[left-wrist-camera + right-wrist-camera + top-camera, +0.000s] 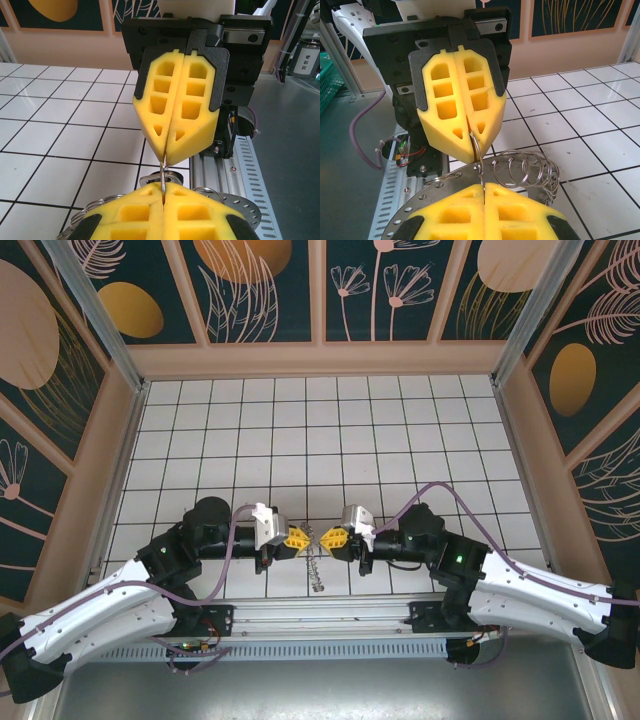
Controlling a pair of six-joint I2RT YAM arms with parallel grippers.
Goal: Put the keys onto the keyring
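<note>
Top external view is showing both arms reaching inward over the near rows of the white tiled table (300, 430), just ahead of the metal rail (320, 625) where they are bolted. The left gripper (297, 538) and the right gripper (335, 538) are pointing straight at each other, tip to tip, very nearly touching. The keyring (318, 575) is sitting between them, and a short string of its metal is trailing from the meeting point toward the rail.

From the left wrist, I am seeing the right arm's yellow fingers (192, 100) pressing flat against each other with no gap. A thin wire of the ring is running from their point down into the seam of the left arm's own pair, which are likewise squeezing together. So each hand is clenching on the same strand of the ring.

From the right wrist, the ring's small loops (527, 167) are fanning out like a coil just right of the pinch, above the tiles. Whether the dangling part is resting on the table or hanging clear, I cannot tell.
</note>
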